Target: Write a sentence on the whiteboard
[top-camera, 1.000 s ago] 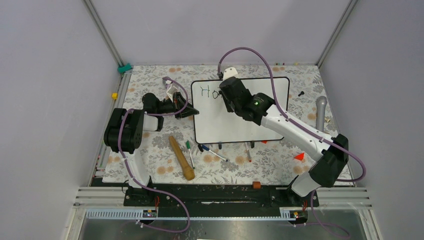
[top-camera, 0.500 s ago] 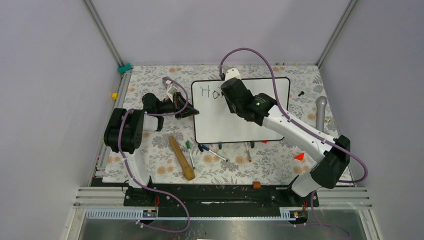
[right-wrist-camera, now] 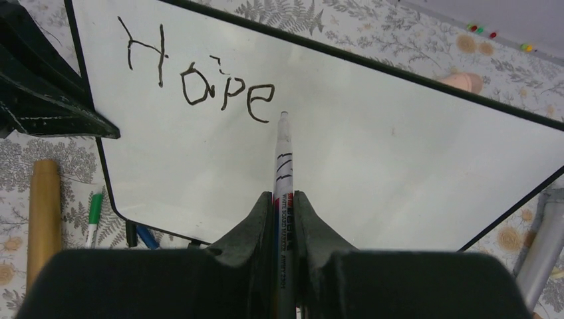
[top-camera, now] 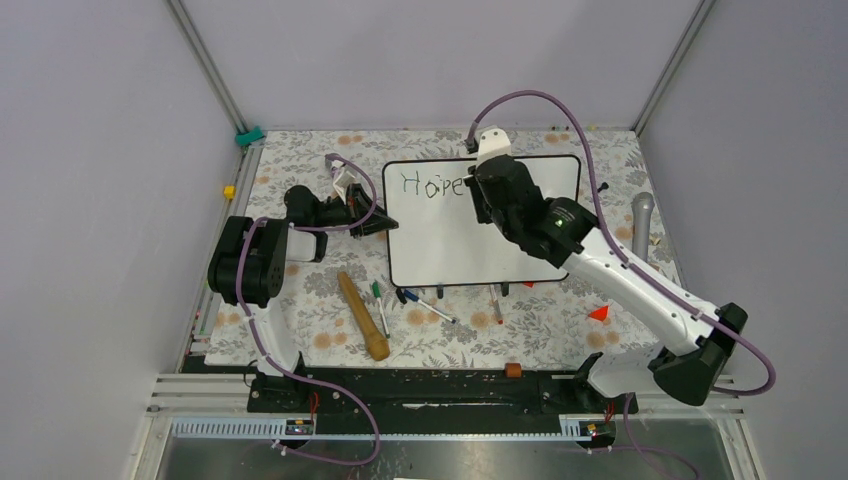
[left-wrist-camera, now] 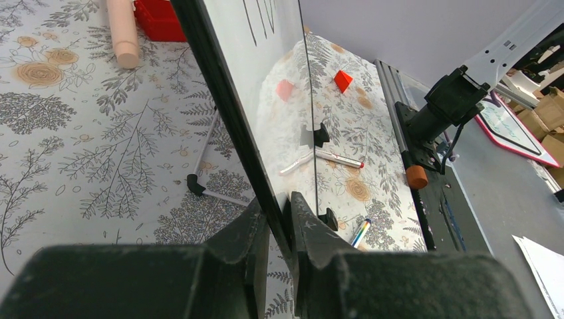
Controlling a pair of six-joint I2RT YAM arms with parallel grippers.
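Observation:
The whiteboard (top-camera: pixel 470 245) stands tilted on the floral mat. The word "Hope" (top-camera: pixel 432 186) is written in dark marker at its top left; no other words show. My left gripper (top-camera: pixel 372 222) is shut on the board's left edge, its jaws clamping the black frame in the left wrist view (left-wrist-camera: pixel 279 212). My right gripper (top-camera: pixel 480 196) is over the top of the board, shut on a white whiteboard marker (right-wrist-camera: pixel 282 159). The marker's tip is at the board just right of the "e" of "Hope" (right-wrist-camera: pixel 199 86).
A wooden roller (top-camera: pixel 362 315) and several loose markers (top-camera: pixel 430 305) lie in front of the board. A red wedge (top-camera: pixel 598 313) and a grey cylinder (top-camera: pixel 642 225) are at the right. A small orange piece (top-camera: pixel 513 370) is by the near rail.
My right gripper has moved right along the board's top line with the marker, and the writing has grown from "Ho" to "Hope". The left gripper has not moved.

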